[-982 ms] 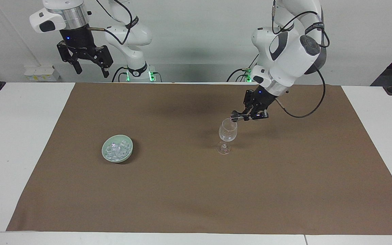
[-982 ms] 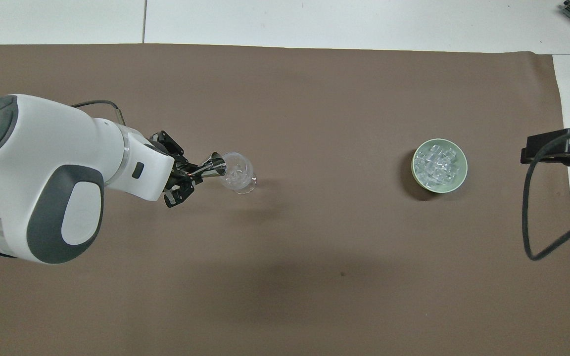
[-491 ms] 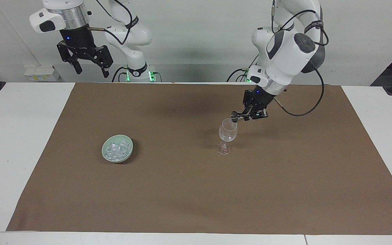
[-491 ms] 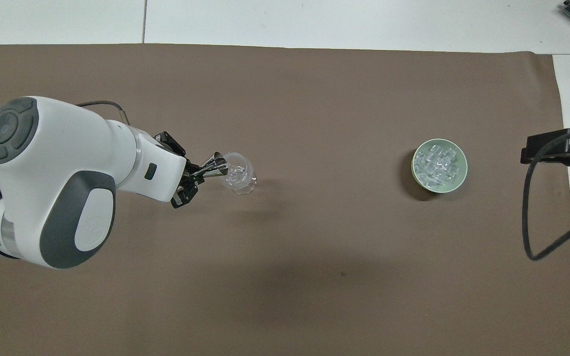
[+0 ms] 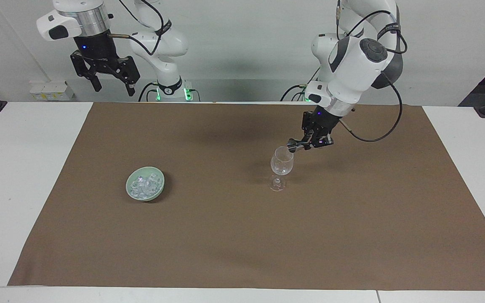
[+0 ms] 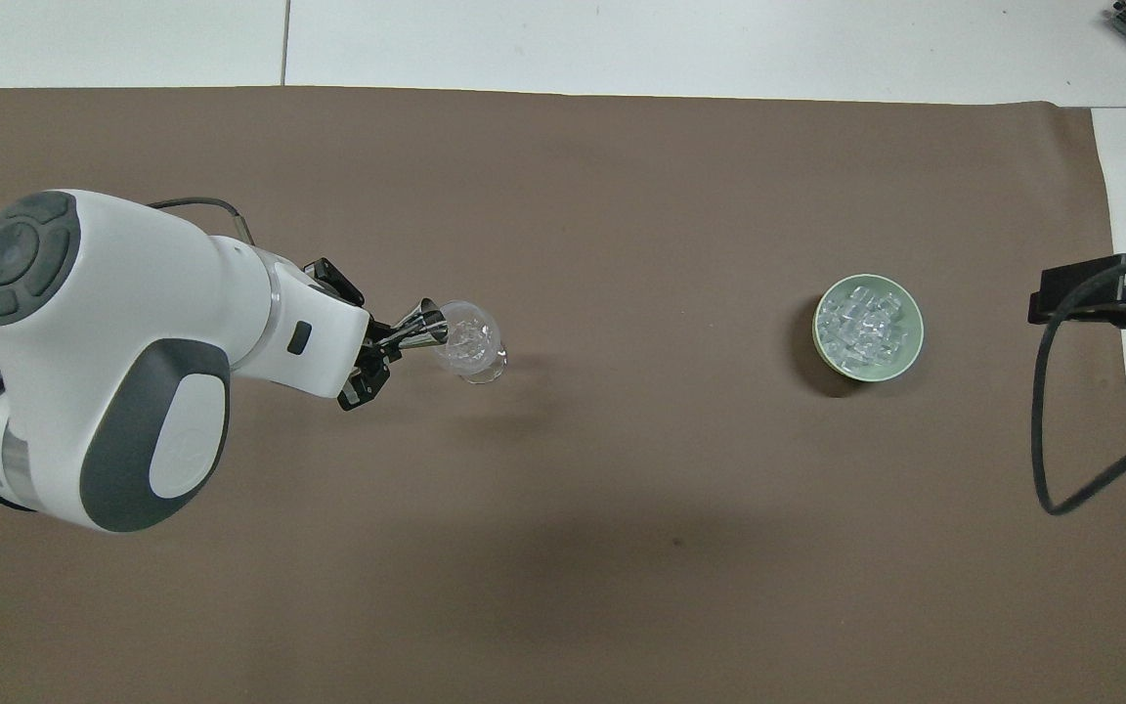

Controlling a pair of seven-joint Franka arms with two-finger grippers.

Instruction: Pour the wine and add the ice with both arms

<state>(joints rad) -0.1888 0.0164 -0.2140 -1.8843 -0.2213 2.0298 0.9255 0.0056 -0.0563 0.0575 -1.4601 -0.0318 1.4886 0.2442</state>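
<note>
**Left gripper tips a small metal cup at the wine glass rim**

The left arm (image 5: 354,71) reaches in from the upper right of the facing view and fills the left half of the overhead view. Its left gripper (image 5: 310,144) is clenched on a small metal cup (image 5: 291,146), a cone-shaped jigger, and holds it on its side right of centre in the facing view. The cup's mouth (image 6: 434,324) meets the rim of the glass (image 5: 281,163), at the rim's edge nearer the left arm's end of the table. Whether anything runs out of the cup cannot be told.

The glass stands upright on its foot on the brown cloth (image 5: 242,235), a little right of centre in the facing view and left of centre in the overhead view. A few clear glints show in its bowl (image 6: 470,342).

The ice (image 5: 145,185) lies heaped in a pale green bowl (image 6: 901,356), left of centre in the facing view and right of centre in the overhead view, well apart from the glass, toward the right arm's end of the table.

The right arm (image 5: 162,42) waits at the upper left of the facing view. Its right gripper (image 5: 114,86) hangs high over the right arm's end of the table, fingers spread and holding nothing. In the overhead view only a dark part of it shows at the right edge (image 6: 1101,293).
</note>
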